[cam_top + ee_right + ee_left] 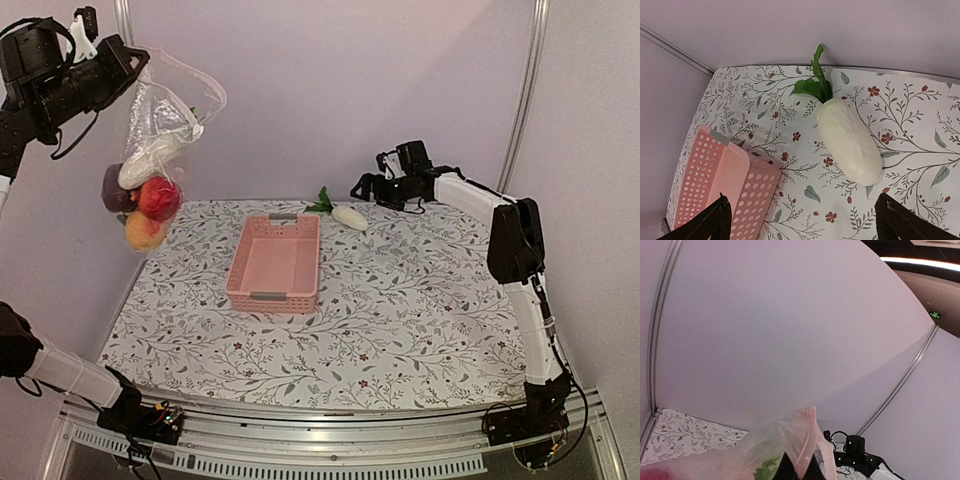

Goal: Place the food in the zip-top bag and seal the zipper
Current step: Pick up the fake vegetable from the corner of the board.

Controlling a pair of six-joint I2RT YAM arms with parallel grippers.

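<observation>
Left claw: The left claw (132, 62) is up at 10 o'clock in the overhead view. It is closed tight on the upper edge of the zip-top bag (160, 110), holding it well clear of the tabletop (400, 320).
Bag's direction: The long axis is vertical, with the gripped mouth at 12 o'clock and the loaded bottom at 6 o'clock.
Food in the bag: A white radish (150, 158) lies tilted, root end toward 8 o'clock and green end toward 2 o'clock. Below it bunch a dark purple piece (112, 190), a red piece (158, 198) and an orange piece (145, 232).
Zipper: The closure strip cannot be told from the plastic in any view.
Loose radish: A second radish (349, 217) lies flat on the tabletop, just beyond the far right corner of the pink basket (272, 295). Its leaves (322, 203) point to 10 o'clock and its blunt end to 4 o'clock.
Right claw: The right claw (362, 188) hangs near that radish, toward 1 o'clock from it, spread wide and holding nothing.
Only overhead: Both arms, the whole hanging bag and its contents.
Only right wrist: Both dark fingertips (710, 222) sit at the lower corners, far apart. The radish lies between and beyond them, untouched.
Only left wrist: Crumpled plastic pinched between dark fingers (785, 467), with green showing through.
</observation>
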